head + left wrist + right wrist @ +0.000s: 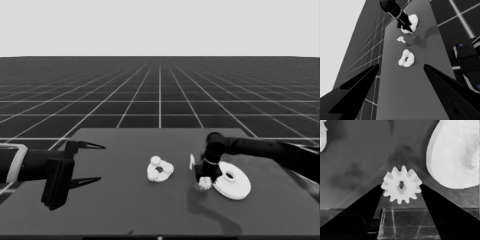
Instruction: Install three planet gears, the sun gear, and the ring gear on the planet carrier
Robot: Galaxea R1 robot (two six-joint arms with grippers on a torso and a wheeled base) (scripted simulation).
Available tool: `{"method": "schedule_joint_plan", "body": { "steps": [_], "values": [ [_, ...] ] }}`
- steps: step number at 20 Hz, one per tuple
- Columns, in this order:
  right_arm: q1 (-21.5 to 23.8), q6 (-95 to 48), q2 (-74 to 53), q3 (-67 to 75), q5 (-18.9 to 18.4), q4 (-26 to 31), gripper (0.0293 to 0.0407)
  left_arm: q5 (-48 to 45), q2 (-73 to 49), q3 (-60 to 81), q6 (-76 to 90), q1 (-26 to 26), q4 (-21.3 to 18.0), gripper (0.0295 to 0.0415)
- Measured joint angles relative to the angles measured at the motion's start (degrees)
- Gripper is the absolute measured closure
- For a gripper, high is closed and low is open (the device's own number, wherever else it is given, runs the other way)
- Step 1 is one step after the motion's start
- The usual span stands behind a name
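Right pincer [401, 188] pinching a gear [401, 184] beside the larger round part [232, 183], smaller round part [160, 170] lying leftward, nearer the spread left pincer [92, 162].

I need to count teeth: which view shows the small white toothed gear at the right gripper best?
The right wrist view: the small white toothed gear faces the camera between the fingers. Head view shows a white blob; left wrist view barely shows it.
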Motion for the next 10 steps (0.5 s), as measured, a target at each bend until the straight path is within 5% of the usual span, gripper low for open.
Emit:
{"method": "schedule_joint_plan", "body": {
  "steps": [1, 3, 9, 10],
  "values": [
    [7.72, 1.36, -0.88, 2.55, -2.1, 6.12, 0.039, 0.0, 0.0, 0.0, 0.0, 0.0, 0.0, 0.0326],
    [15.03, 1.05, -0.58, 1.85, -3.55, 12.31, 0.039, 0.0, 0.0, 0.0, 0.0, 0.0, 0.0, 0.0326],
    [18.24, 0.25, -0.07, 0.35, -4.35, 15.31, 0.039, 0.0, 0.0, 0.0, 0.0, 0.0, 0.0, 0.0326],
    [18.05, 4.21, 11.3, -11.47, -4.18, 15.19, 0.039, 0.0, 0.0, 0.0, 0.0, 0.0, 0.0, 0.0326]
  ]
}}
